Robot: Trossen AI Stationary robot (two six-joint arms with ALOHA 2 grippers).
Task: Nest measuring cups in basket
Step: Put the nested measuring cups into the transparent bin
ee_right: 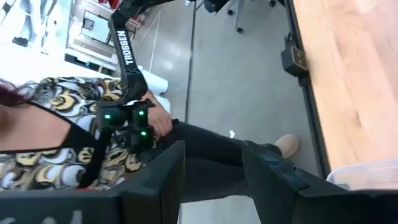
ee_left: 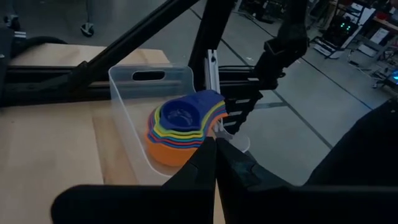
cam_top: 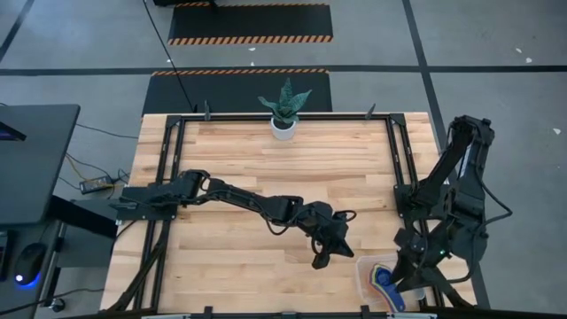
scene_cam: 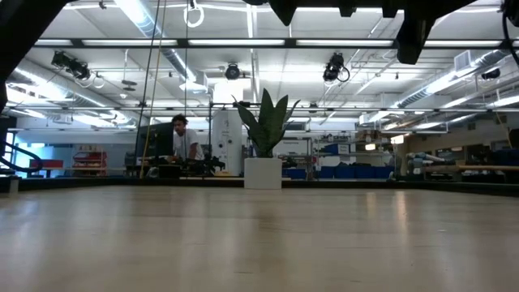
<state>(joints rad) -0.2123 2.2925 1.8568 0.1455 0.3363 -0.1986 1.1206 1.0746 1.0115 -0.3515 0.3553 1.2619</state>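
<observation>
High view: the clear plastic rectangular basket (cam_top: pixel 365 273) sat at lower right, holding the nested coloured plastic measuring cups (cam_top: pixel 385 282); the left gripper (cam_top: pixel 321 260), closed and empty, hovered beside it.
Left wrist view: cups stacked, blue uppermost, orange lowest.
Right wrist view: the right gripper (ee_right: pixel 211 177) stood parted, empty, above the table.

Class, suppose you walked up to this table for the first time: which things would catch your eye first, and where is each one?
The bright stack of measuring cups, nested with a blue one on top, sits in the clear basket at the table's near right corner. The left gripper, shut and empty, reaches across the table toward it, while the right gripper hangs part open over the basket. A potted plant stands at the far edge.
</observation>
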